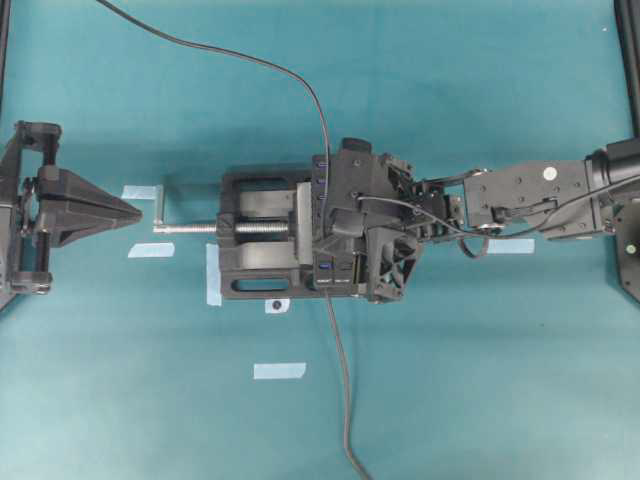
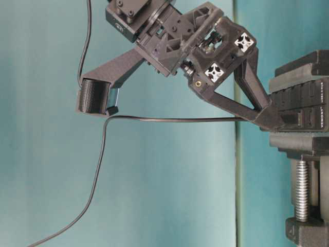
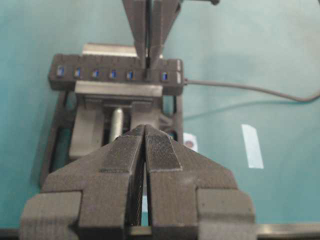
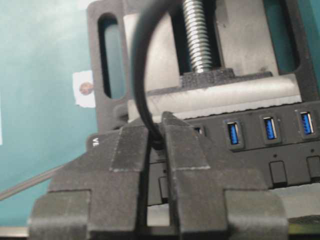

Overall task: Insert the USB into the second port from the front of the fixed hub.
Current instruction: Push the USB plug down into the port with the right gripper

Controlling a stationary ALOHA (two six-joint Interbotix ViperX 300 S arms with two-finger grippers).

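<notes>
The fixed hub is a black bar with blue slots, clamped in the vise; it also shows as the hub from overhead. My right gripper comes down on the second slot from the hub's cable end. Its jaws are shut on the USB, whose thin black cable loops up from between the fingers. The plug itself is hidden by the fingers. From table level the right gripper touches the hub, and the USB cable trails away. My left gripper is shut and empty, well left of the vise.
The black vise with its silver screw holds the hub mid-table. The hub's thicker cable runs toward the front edge. Several blue tape strips lie on the teal mat.
</notes>
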